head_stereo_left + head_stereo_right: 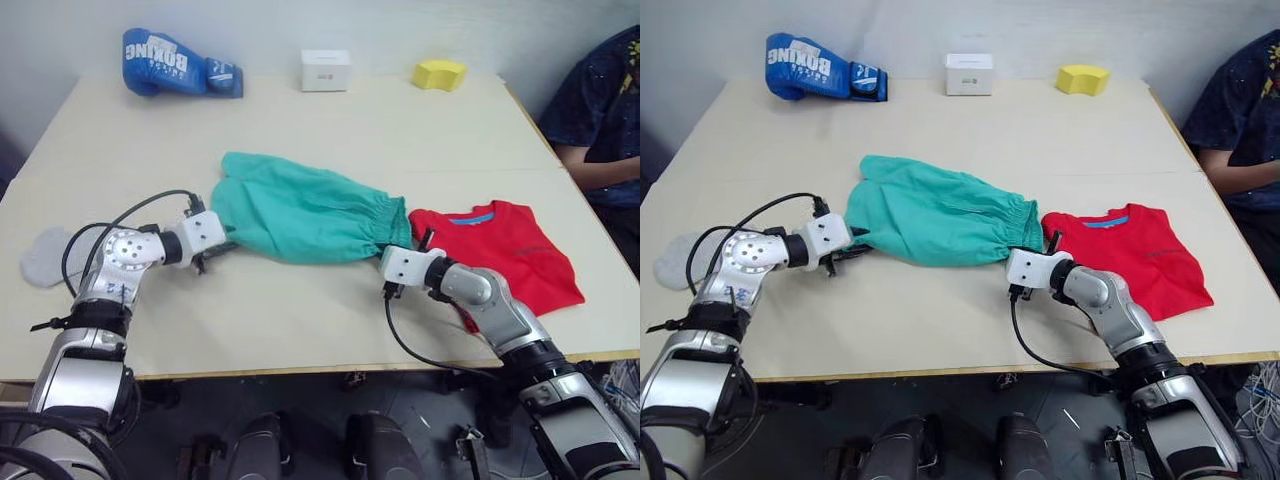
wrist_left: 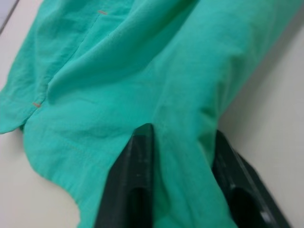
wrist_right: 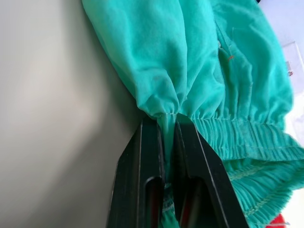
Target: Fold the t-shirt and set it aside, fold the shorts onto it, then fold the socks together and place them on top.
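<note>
**Right gripper pinches the shorts, left still closing**

Only the right gripper grasps the teal-green shorts (image 1: 300,215), which lie across the middle of the counter (image 1: 300,310). The left gripper (image 2: 183,156) is still closing on a fold of cloth at the leg end; in the left wrist view the fabric runs between its two black fingers (image 2: 130,185). The right gripper (image 3: 168,142) is clamped on a thin pinch of fabric at the gathered waistband end, its fingers nearly together with the cloth between them.

The red t-shirt (image 1: 505,250) lies folded on the counter just beside the waistband, on the robot's right, with the right arm crossing its near corner. Its blue neck band faces the far side. A light grey sock (image 1: 42,257) rests at the counter's left edge, near the left arm.

Along the far edge sit a blue boxing glove (image 1: 175,62), a small white box (image 1: 325,70) and a yellow sponge (image 1: 440,73). A person in a dark sleeve (image 1: 595,105) sits at the right side.
</note>
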Robot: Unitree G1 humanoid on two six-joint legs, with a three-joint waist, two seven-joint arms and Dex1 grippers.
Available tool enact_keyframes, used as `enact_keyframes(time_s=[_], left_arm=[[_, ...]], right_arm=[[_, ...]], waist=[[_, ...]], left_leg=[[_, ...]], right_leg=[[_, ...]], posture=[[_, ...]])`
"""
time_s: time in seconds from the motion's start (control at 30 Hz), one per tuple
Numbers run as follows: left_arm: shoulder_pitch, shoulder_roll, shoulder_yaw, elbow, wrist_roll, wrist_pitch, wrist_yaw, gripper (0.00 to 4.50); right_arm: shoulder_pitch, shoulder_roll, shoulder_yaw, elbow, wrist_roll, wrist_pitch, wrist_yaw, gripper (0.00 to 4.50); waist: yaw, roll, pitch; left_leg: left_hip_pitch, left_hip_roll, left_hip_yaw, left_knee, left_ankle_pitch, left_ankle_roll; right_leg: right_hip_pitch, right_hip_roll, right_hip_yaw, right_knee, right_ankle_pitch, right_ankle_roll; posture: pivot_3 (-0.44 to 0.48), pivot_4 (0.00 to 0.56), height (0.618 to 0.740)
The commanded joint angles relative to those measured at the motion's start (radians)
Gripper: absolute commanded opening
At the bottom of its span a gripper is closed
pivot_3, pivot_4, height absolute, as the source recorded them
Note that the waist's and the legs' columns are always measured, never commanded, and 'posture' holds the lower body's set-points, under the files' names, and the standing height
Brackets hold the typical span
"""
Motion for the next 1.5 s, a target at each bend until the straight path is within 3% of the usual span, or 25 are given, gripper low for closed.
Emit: enact_keyframes(time_s=[0.03, 0.2, 0.33, 0.53, 0.63, 0.93, 0.97, 1.13, 1.23, 1.3, 1.4, 1.5], left_arm=[[0.182, 0.065, -0.009, -0.140, -0.045, 0.042, -0.129, 0.04], [0.499, 0.157, 0.110, -0.509, -0.175, 0.142, -0.129, 0.01], [0.741, 0.171, 0.234, -0.771, -0.246, 0.240, -0.063, 0.01], [1.078, 0.105, 0.427, -1.009, -0.264, 0.260, 0.038, 0.01], [1.190, 0.046, 0.463, -1.079, -0.275, 0.265, 0.072, 0.01], [1.208, 0.008, 0.473, -1.102, -0.273, 0.294, 0.114, 0.01], [1.211, 0.002, 0.480, -1.111, -0.296, 0.304, 0.111, 0.23], [1.235, -0.015, 0.558, -1.137, -0.353, 0.334, 0.104, 1.57], [1.319, 0.012, 0.668, -1.164, -0.557, 0.478, -0.020, 2.58], [1.354, 0.052, 0.746, -1.140, -0.628, 0.547, -0.093, 2.59], [1.391, 0.118, 0.839, -1.140, -0.769, 0.710, -0.193, 2.59], [1.339, 0.157, 0.875, -1.179, -0.885, 0.826, -0.202, 1.94]], right_arm=[[-0.016, -0.055, -0.034, 0.032, 0.026, -0.090, 0.027, 0.00], [0.011, -0.107, -0.041, 0.041, 0.093, -0.227, 0.101, 0.00], [0.053, -0.135, -0.032, 0.055, 0.165, -0.359, 0.174, 0.00], [0.115, -0.161, -0.040, 0.094, 0.217, -0.534, 0.215, 0.00], [0.138, -0.162, -0.031, 0.131, 0.216, -0.583, 0.225, 0.00], [0.245, -0.134, -0.022, 0.006, 0.310, -0.471, 0.276, 0.00], [0.253, -0.134, -0.032, -0.006, 0.326, -0.458, 0.273, 0.00], [0.307, -0.184, -0.064, -0.123, 0.428, -0.390, 0.335, 1.56], [0.423, -0.263, -0.108, -0.315, 0.605, -0.240, 0.402, 2.63], [0.515, -0.322, -0.144, -0.458, 0.758, -0.082, 0.442, 3.31], [0.589, -0.362, -0.217, -0.624, 0.994, 0.169, 0.419, 3.04], [0.551, -0.333, -0.231, -0.722, 1.072, 0.329, 0.363, 2.05]], waist=[[-0.009, 0.001, -0.002], [-0.025, 0.006, -0.004], [-0.022, 0.006, -0.005], [-0.019, 0.006, -0.005], [-0.017, 0.005, -0.005], [-0.015, 0.004, -0.007], [-0.016, 0.004, -0.007], [-0.014, 0.003, -0.007], [-0.013, 0.003, -0.007], [-0.012, 0.002, -0.008], [-0.004, 0.001, -0.008], [-0.004, 0.000, -0.009]], left_leg=[[0.000, 0.001, 0.000, 0.000, 0.000, -0.001], [0.002, 0.005, 0.001, -0.002, -0.002, -0.004], [0.002, 0.005, 0.002, -0.001, -0.003, -0.003], [0.003, 0.005, 0.002, -0.001, -0.004, -0.002], [0.003, 0.005, 0.002, 0.000, -0.005, -0.003], [0.003, 0.005, 0.001, 0.000, -0.008, -0.003], [0.003, 0.005, 0.001, 0.000, -0.008, -0.003], [0.003, 0.005, 0.001, 0.000, -0.009, -0.002], [0.003, 0.006, 0.001, 0.000, -0.011, -0.001], [0.003, 0.007, 0.000, 0.000, -0.013, -0.001], [0.003, 0.009, -0.002, 0.000, -0.015, 0.001], [0.005, 0.010, -0.003, 0.000, -0.017, -0.002]], right_leg=[[0.000, 0.000, 0.000, 0.000, 0.000, -0.001], [-0.001, 0.000, 0.001, 0.000, -0.002, -0.003], [0.000, -0.001, 0.004, -0.003, -0.002, -0.003], [0.000, -0.002, 0.011, -0.004, -0.002, -0.003], [0.000, -0.002, 0.012, -0.005, -0.002, -0.003], [0.001, -0.003, 0.012, -0.006, -0.003, -0.004], [0.000, -0.003, 0.012, -0.006, -0.003, -0.005], [0.001, -0.003, 0.012, -0.006, -0.003, -0.005], [0.001, -0.004, 0.012, -0.006, -0.003, -0.005], [0.001, -0.003, 0.012, -0.007, -0.004, -0.007], [0.002, -0.002, 0.010, -0.007, -0.005, -0.009], [0.004, -0.002, 0.009, -0.008, -0.007, -0.012]], posture=[[0.000, 0.150, 0.740], [0.000, 0.150, 0.740], [0.000, 0.150, 0.740], [0.000, 0.150, 0.740], [0.000, 0.150, 0.740], [0.000, 0.150, 0.740], [0.000, 0.150, 0.740], [0.000, 0.150, 0.740], [0.000, 0.150, 0.740], [0.000, 0.150, 0.740], [0.000, 0.150, 0.740], [0.000, 0.150, 0.740]])
